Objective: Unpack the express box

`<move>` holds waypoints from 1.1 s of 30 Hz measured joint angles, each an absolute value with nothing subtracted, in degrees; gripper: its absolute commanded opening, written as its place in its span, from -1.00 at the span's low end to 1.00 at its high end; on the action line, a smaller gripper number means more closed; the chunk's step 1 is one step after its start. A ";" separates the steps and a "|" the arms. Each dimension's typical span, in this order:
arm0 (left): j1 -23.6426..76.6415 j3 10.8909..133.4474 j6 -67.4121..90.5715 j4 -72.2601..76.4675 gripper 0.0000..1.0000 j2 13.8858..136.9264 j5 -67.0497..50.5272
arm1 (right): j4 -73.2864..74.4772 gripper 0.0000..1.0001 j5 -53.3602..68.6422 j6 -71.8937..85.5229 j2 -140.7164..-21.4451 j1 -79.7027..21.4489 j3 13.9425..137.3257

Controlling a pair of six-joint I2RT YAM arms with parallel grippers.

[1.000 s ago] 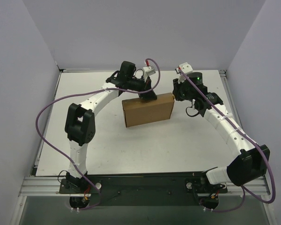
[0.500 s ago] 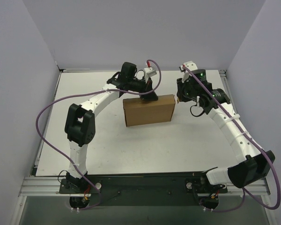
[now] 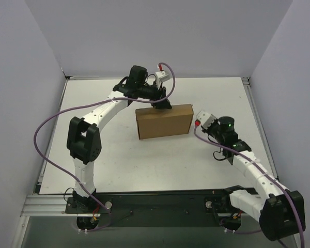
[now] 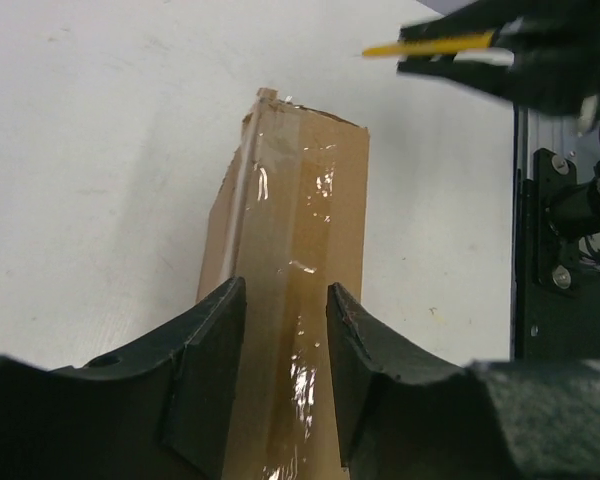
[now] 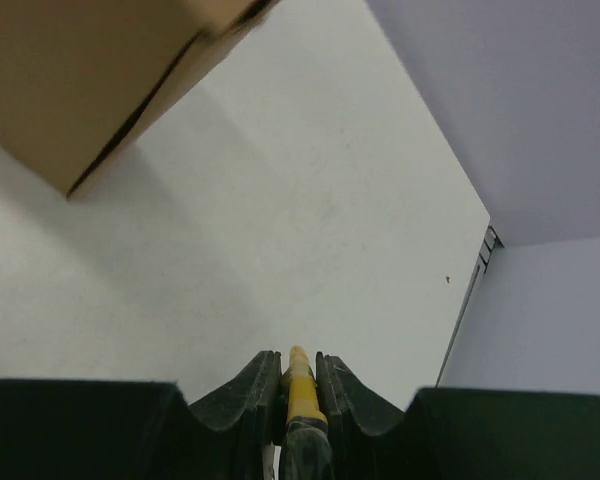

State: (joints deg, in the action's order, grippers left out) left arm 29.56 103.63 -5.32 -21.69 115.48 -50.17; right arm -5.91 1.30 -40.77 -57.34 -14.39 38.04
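The express box (image 3: pixel 163 121), plain brown cardboard, lies closed in the middle of the table. Clear shiny tape runs along the face seen in the left wrist view (image 4: pixel 300 220). My left gripper (image 3: pixel 164 105) sits at the box's far edge. Its jaws (image 4: pixel 285 292) stand apart just over the taped face, holding nothing. My right gripper (image 3: pixel 202 121) is off the box's right end, apart from it, and shut on a small yellow utility knife (image 5: pixel 300 385). A corner of the box shows at the upper left of the right wrist view (image 5: pixel 90 70). The knife also shows blurred in the left wrist view (image 4: pixel 430 44).
The white table (image 3: pixel 119 155) is walled by grey panels at the back and sides. A black base rail (image 3: pixel 160 201) runs along the near edge. The table's right edge (image 5: pixel 467 300) shows in the right wrist view.
My right arm has pulled back from the box's right end, towards the near right, still holding the knife. My left gripper has stayed at the box's far edge.
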 measured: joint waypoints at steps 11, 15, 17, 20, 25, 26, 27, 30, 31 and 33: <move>21.10 100.55 -12.23 -28.64 -0.01 103.96 -45.12 | -45.01 -0.06 1.85 -72.16 -74.67 -12.34 11.97; 19.29 98.19 -14.44 -30.79 -0.01 99.68 -43.57 | -46.44 0.58 1.72 -72.07 -76.12 -12.40 11.25; 19.03 96.95 -15.09 -31.38 -0.01 98.28 -43.00 | -42.87 0.87 1.85 -69.19 -73.56 -12.49 12.53; 18.90 95.20 -15.99 -32.14 0.02 96.84 -42.26 | -27.49 0.91 3.97 -63.16 -67.29 -13.37 16.88; 18.72 93.38 -16.51 -32.64 0.21 96.44 -41.76 | 0.86 0.93 11.81 -49.60 -58.94 -17.67 32.67; 18.63 93.21 -16.36 -32.82 0.22 96.47 -41.60 | 5.32 0.93 13.34 -46.98 -57.95 -18.94 36.77; 18.63 93.21 -16.25 -32.84 0.22 96.57 -41.54 | 8.84 0.93 14.68 -44.34 -57.30 -20.21 40.86; 18.63 93.25 -16.12 -32.64 0.22 97.21 -41.52 | 16.43 0.84 17.78 -37.23 -57.25 -23.22 51.62; 18.63 93.36 -16.10 -32.47 0.22 97.78 -41.50 | 18.06 0.72 18.37 -35.07 -58.04 -23.94 54.63; 18.63 93.51 -15.81 -31.62 0.22 99.39 -40.93 | 21.43 0.58 18.41 -30.85 -60.84 -24.88 60.77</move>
